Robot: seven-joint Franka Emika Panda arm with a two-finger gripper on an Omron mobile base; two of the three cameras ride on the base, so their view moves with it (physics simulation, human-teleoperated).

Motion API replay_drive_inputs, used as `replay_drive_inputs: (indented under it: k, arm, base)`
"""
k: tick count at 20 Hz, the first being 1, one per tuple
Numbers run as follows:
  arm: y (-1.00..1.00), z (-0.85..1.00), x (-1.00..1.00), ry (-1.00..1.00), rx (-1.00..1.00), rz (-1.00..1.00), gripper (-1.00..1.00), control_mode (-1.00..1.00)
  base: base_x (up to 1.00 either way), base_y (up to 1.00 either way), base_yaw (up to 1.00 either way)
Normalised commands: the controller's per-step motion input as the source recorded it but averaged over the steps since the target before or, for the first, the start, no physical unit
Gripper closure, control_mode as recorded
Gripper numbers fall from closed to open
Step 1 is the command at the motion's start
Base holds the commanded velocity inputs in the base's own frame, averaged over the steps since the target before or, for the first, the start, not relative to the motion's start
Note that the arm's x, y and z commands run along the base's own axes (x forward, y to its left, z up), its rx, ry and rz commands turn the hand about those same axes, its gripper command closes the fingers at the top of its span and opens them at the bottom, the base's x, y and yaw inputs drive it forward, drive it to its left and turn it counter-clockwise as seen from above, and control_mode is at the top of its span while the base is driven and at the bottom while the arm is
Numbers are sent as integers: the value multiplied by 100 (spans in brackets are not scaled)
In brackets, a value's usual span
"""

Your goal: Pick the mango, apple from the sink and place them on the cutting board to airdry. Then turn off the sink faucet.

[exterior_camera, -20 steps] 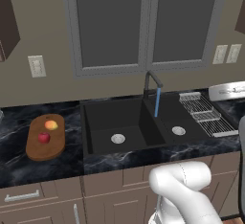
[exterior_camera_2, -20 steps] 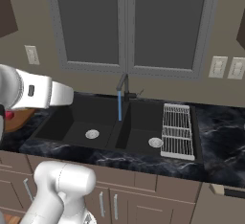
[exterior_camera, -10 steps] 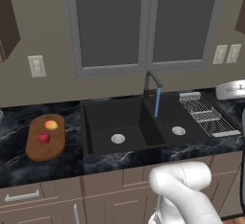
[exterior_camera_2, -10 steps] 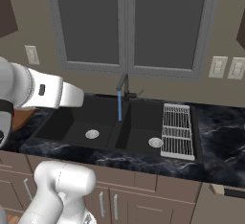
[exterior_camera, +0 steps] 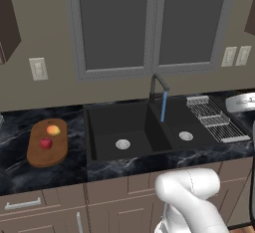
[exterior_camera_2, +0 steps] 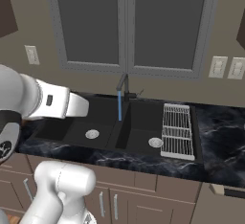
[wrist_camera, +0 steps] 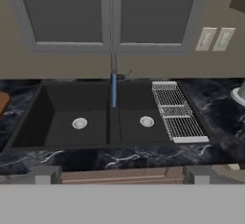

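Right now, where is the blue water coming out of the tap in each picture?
Left base view: water stream right of centre, falling into the sink.
Right base view: near the middle.
Hand view: just left of centre.
Shared landmark: the sink faucet it pours from, above the divider between the two basins.

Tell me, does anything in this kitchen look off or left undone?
The faucet is running: a blue stream falls into the empty sink. Otherwise tidy; the mango and apple sit on the cutting board.
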Motion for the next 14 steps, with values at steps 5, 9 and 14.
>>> replay_drive_inputs:
  k: [5,9,14]
  arm:
    - [-17,-14,0,-3,0,0,-100,-100]
    - [-26,0,0,-2,0,0,-100,-100]
    - [-21,0,0,-1,0,3,-100,-100]
  base:
    - [0,0,0]
    - [0,0,0]
    - [0,0,0]
